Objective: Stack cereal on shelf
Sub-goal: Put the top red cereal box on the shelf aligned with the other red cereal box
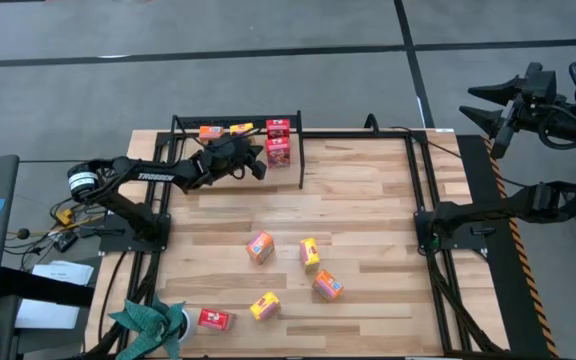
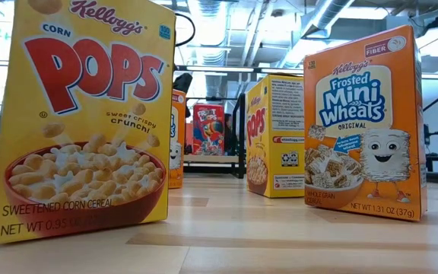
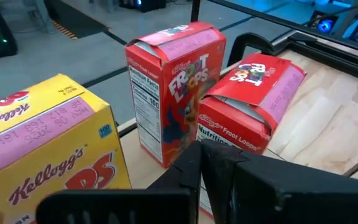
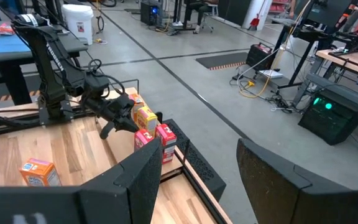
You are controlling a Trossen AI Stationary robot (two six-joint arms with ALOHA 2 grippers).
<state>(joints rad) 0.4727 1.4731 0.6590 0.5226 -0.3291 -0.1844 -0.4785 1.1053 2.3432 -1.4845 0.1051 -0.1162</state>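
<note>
Printed fronts read clearly at table height: "Kellogg's Corn Pops, sweet crispy crunch, sweetened corn cereal" on the nearest yellow box (image 2: 78, 122), and "Kellogg's Frosted Mini Wheats Original, whole grain cereal" on the orange box (image 2: 365, 125), both standing upright.

The left gripper (image 1: 256, 163) reaches over the shelf (image 1: 183, 125) at the table's far edge. Just ahead of its fingers (image 3: 191, 168) stands a red Froot Loops box (image 3: 253, 102), upright next to the other upright Froot Loops box (image 3: 173, 87) beyond it, whose narrow side shows a nutrition facts panel. Beside the gripper stands a yellow Pops box (image 3: 51, 149) with a pink-taped top.

The left fingers do not grip the nearer Froot Loops box (they are shut).

5 more boxes lie scattered well behind the gripper, on the open tabletop (image 1: 368, 200).

The right gripper (image 1: 493, 110) waits off the table's right side, fingers spread apart and holding nothing.
</note>
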